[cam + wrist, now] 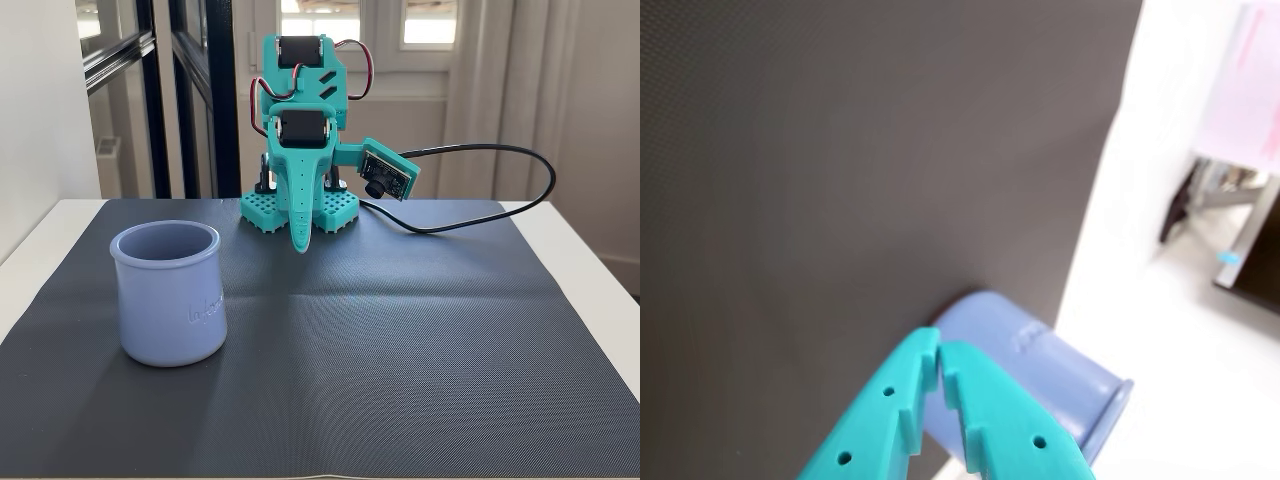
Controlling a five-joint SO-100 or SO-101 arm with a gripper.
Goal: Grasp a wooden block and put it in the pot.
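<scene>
In the fixed view, your lavender round plastic pot [168, 293] stands upright at the left of the dark ribbed mat [400, 340]. The teal two-finger claw [299, 247] hangs clenched and empty, tips together. No wooden block shows. Bare mat lies rightward.

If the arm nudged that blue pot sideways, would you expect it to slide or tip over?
The pot is about as wide as it is tall, with straight walls, so it would probably slide rather than tip. The ribbed dark mat may grip its base and resist somewhat. It looks empty, so likely light.
</scene>
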